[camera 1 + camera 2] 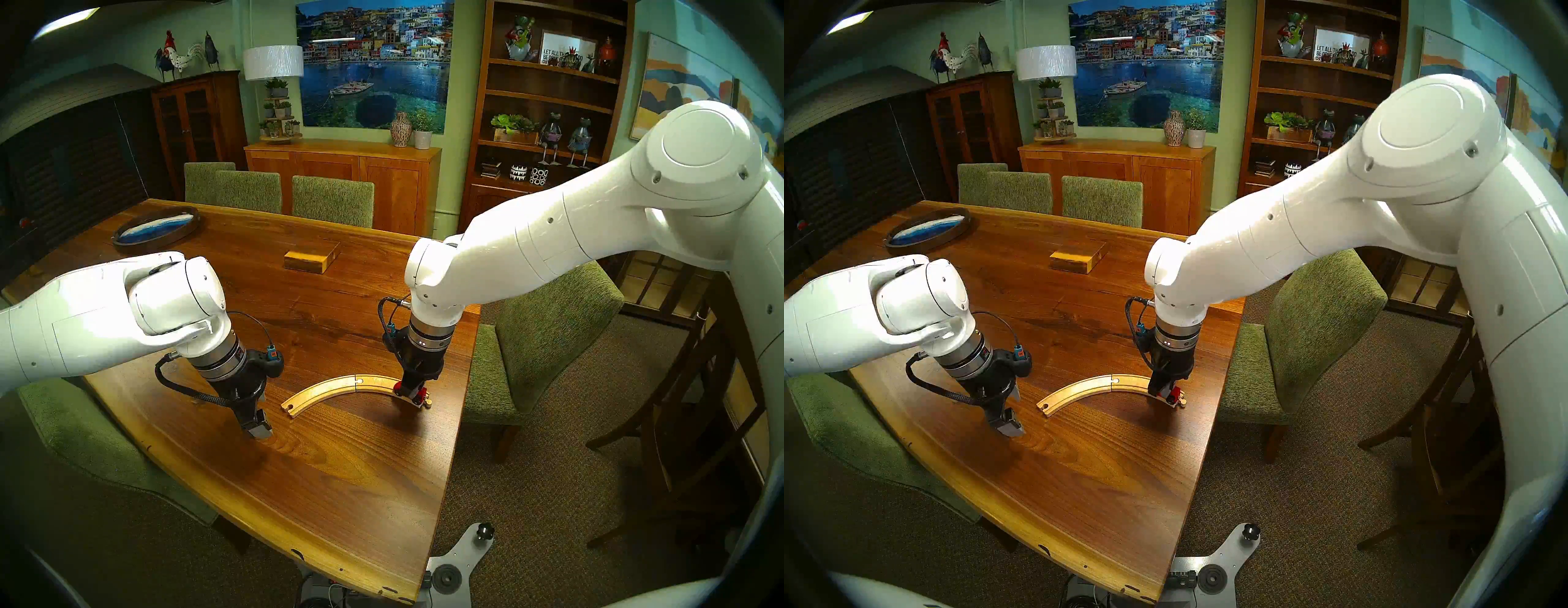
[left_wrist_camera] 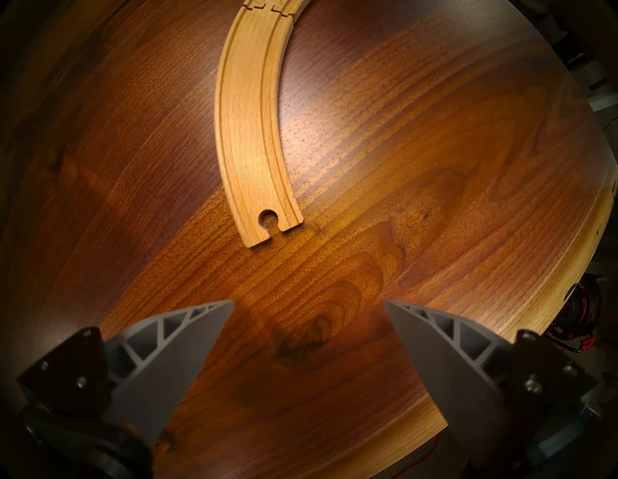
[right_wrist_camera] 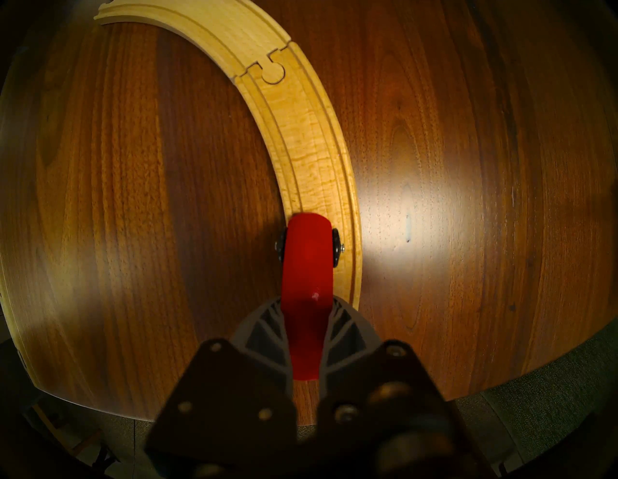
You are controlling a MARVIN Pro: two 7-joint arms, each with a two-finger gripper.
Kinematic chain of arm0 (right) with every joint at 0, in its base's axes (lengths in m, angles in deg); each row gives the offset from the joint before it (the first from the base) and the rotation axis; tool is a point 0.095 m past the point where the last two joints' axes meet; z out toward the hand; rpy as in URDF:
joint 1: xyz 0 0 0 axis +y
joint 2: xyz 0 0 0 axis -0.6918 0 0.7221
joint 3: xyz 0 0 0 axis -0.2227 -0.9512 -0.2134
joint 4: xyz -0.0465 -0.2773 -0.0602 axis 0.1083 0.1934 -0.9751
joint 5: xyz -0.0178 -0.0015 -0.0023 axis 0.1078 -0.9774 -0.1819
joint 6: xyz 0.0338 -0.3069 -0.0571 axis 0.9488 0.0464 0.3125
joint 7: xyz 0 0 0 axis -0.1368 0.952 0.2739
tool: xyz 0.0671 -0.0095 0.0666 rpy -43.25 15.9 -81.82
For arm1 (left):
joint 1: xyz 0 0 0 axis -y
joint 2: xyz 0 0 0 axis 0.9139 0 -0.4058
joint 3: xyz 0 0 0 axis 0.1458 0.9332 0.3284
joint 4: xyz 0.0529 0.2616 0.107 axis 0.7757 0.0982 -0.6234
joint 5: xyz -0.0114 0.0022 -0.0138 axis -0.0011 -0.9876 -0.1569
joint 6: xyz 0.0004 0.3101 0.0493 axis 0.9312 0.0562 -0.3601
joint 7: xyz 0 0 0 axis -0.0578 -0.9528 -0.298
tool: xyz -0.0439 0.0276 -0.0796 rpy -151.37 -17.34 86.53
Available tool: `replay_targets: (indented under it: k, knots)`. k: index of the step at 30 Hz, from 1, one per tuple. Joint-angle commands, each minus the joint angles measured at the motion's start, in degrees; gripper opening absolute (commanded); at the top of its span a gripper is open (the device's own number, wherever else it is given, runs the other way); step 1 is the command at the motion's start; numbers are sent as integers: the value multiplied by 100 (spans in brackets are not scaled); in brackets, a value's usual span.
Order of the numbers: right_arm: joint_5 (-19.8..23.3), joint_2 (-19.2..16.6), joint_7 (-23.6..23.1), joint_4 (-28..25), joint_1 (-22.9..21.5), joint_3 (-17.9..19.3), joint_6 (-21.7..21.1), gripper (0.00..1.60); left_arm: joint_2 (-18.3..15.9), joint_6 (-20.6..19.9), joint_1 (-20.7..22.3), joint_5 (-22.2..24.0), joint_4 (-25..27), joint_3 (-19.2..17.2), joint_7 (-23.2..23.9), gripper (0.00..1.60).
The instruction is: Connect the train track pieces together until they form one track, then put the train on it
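From the head views, the right arm reaches down steeply, its right hand gripping the train at the right end of the track on the worktop. In the left wrist view, the left hand hangs wide above bare wood, just short of the track's hole end. In the right wrist view, the train's wheels sit out of line with the grooves.

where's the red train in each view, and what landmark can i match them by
Head stereo left: train right of centre, in the right gripper, at the track's right end.
Head stereo right: train at centre, same spot.
Left wrist: not in view.
Right wrist: train lower centre.
Shared landmark: the peg seam.
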Motion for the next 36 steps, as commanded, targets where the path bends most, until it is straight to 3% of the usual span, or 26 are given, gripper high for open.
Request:
replay_targets:
  k: [1, 19, 36]
  knots:
    - [-5, -46, 13, -32, -204, 40, -36, 0, 2, 11, 200, -13, -12, -121, 31, 160]
    - [-84, -252, -64, -165, -386, 63, 73, 0, -2, 11, 195, -8, -13, -123, 24, 160]
    - [-181, 10, -310, 293, -234, 52, -93, 0, 1, 11, 200, -12, -12, -121, 29, 160]
